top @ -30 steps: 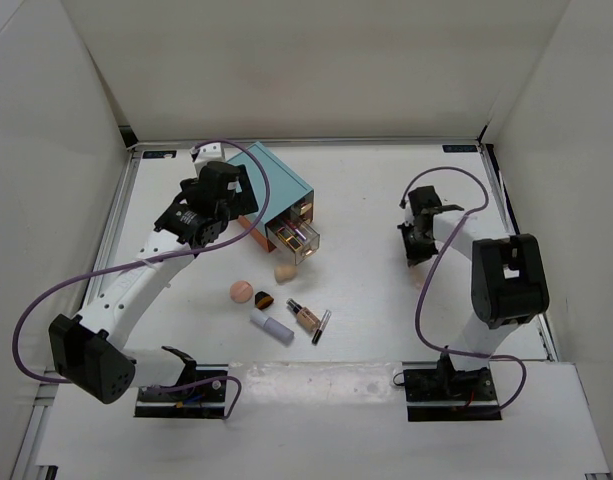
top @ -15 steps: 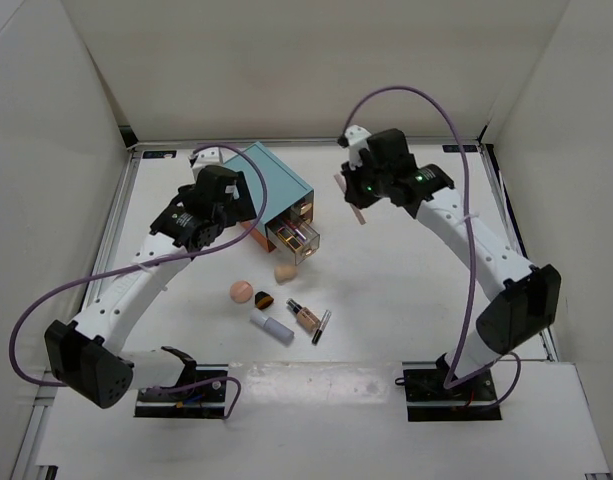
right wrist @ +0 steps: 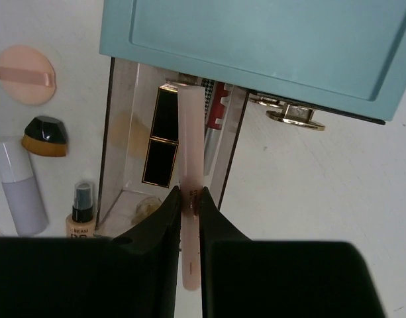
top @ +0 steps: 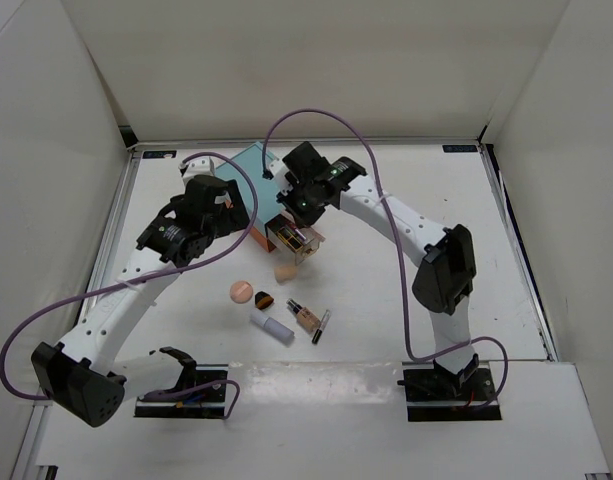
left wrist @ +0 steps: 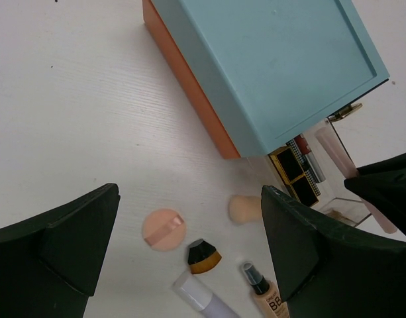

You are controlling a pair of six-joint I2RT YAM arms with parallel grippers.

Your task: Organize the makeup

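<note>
My right gripper (right wrist: 190,199) is shut on a slim pale pink tube (right wrist: 191,132) and holds it over the open clear drawer (right wrist: 123,142) of the teal box (right wrist: 255,46); the drawer holds black-gold lipsticks (right wrist: 163,136). It hovers over the drawer in the top view (top: 299,212). On the table lie a peach puff (top: 241,291), a black-and-tan brush (top: 263,299), a white tube (top: 272,327), a foundation bottle (top: 305,315), a slim pencil (top: 320,326) and a beige sponge (top: 285,271). My left gripper (left wrist: 189,258) is open above the puff (left wrist: 164,229) and empty.
The teal box (top: 248,170) stands at the back middle, with an orange side (left wrist: 189,86) in the left wrist view. White walls enclose the table. Purple cables loop over both arms.
My right arm has swung from the right side of the table across to the teal box, bringing the pink tube over the open drawer. My left arm has shifted slightly left and nearer.
</note>
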